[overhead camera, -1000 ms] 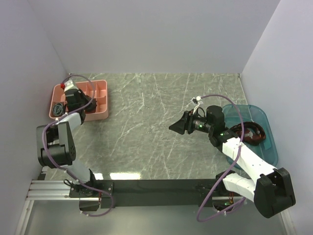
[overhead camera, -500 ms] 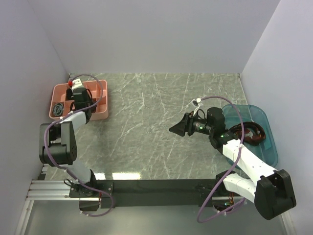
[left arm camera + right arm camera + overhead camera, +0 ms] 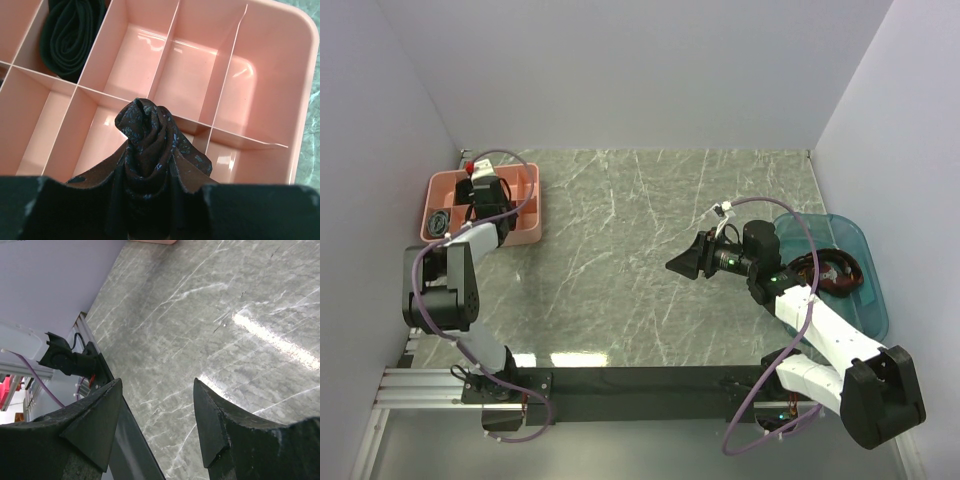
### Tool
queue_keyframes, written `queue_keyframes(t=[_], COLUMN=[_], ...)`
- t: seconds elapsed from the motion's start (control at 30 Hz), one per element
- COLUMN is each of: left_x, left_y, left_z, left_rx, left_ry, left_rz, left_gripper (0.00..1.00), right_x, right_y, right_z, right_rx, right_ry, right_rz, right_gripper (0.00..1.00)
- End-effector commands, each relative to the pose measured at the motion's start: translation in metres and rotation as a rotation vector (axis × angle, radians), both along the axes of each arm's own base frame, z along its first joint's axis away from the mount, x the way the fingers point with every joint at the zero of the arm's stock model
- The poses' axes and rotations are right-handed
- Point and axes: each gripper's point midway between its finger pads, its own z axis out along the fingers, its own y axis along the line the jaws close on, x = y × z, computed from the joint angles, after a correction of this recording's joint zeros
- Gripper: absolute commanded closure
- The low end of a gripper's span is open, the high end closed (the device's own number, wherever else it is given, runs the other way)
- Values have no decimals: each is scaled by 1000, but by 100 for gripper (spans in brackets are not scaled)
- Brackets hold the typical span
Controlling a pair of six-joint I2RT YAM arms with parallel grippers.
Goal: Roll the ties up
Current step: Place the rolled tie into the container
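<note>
Pink divided tray, teal bin, grey marble tabletop

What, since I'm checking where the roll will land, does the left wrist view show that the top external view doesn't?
Only the left wrist view: the dark brown patterned rolled tie clamped in the left gripper, above open compartments. Only the top external view: the right gripper open above the grey marble table, and the teal plastic bin holding a loose maroon tie. Both: the pink divided plastic tray.

Base of rolled tie hidden behind left pincer, black coil edge-cropped
</note>
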Motion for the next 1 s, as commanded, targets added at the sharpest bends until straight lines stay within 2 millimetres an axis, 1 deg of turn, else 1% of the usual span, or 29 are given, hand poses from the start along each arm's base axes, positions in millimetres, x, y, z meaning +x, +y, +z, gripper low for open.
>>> queue_keyframes(t=[0.0,0.07,0.1,0.27,0.37,0.4,0.47,0.6,0.63,0.87,0.9,0.97], left_x=[-16,-18,-18,-22,-21,-22,-24,-29,-29,-35,-37,-36], left_y=[-14,-16,-16,-16,-26,-29,-28,-33,-37,-35,-35,-35], left_z=[-42,-42,-39,-35,-33,-35,-41,-61,-63,-78,-83,-86], left_rx=[-18,-17,-14,22,20,19,26,5,-4,-14,-18,-19], left_ry=[172,173,159,151,141,146,174,236,242,329,351,361], left_rz=[-71,-85,-90,-129,-201,-217,-223,-259,-279,-281,-277,-281], left_gripper=[92,91,90,86,85,85,85,85,85,85,84,82], right_x=[1,1,1,1,0,0,0,-1,-1,-1,-1,0], right_y=[-1,0,-1,0,1,0,-1,-1,-2,-1,-2,-2], right_z=[11,11,11,12,12,11,12,10,10,11,10,10], right_rx=[24,23,23,27,29,27,25,22,23,27,27,29], right_ry=[-51,-53,-51,-55,-57,-59,-64,-63,-64,-64,-61,-60], right_rz=[3,5,3,8,13,12,10,12,9,14,11,10], right_gripper=[35,35,35,35,35,35,35,35,35,35,35,35])
